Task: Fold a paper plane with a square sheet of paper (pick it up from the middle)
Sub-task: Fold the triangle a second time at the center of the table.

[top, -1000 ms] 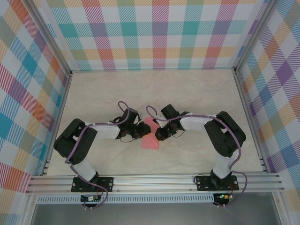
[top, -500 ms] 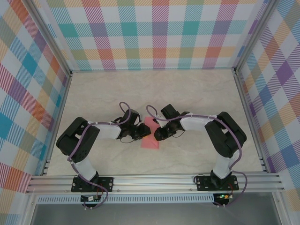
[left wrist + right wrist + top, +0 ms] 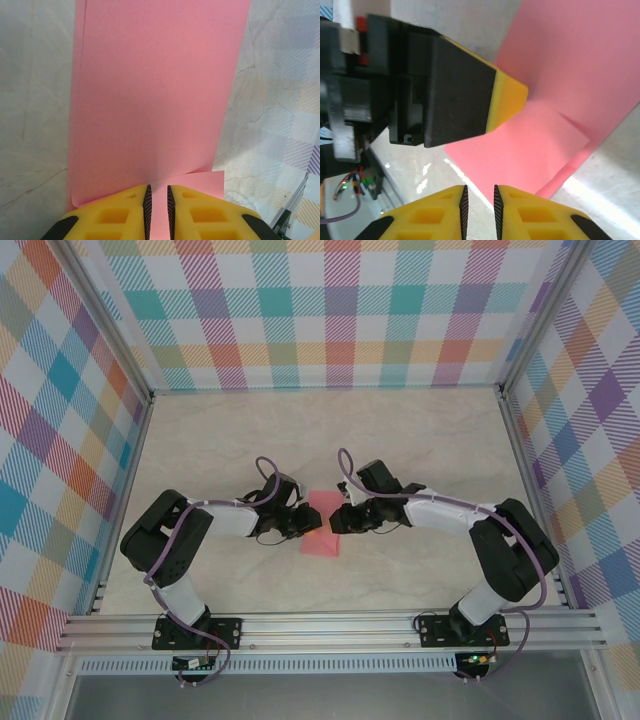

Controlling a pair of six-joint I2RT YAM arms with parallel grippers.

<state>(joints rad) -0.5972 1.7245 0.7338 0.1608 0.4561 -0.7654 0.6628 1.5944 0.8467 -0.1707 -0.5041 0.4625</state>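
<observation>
The left hand [image 3: 157, 187] stays resting, slightly open, on the square sheet of paper [image 3: 322, 538], which lies part-folded on the desk [image 3: 400, 440] just right of it. Beyond the sheet, the right hand [image 3: 341, 521] has released and drawn back, elbow swung outward. Probably 1 crease is pressed and the next fold is due.
</observation>
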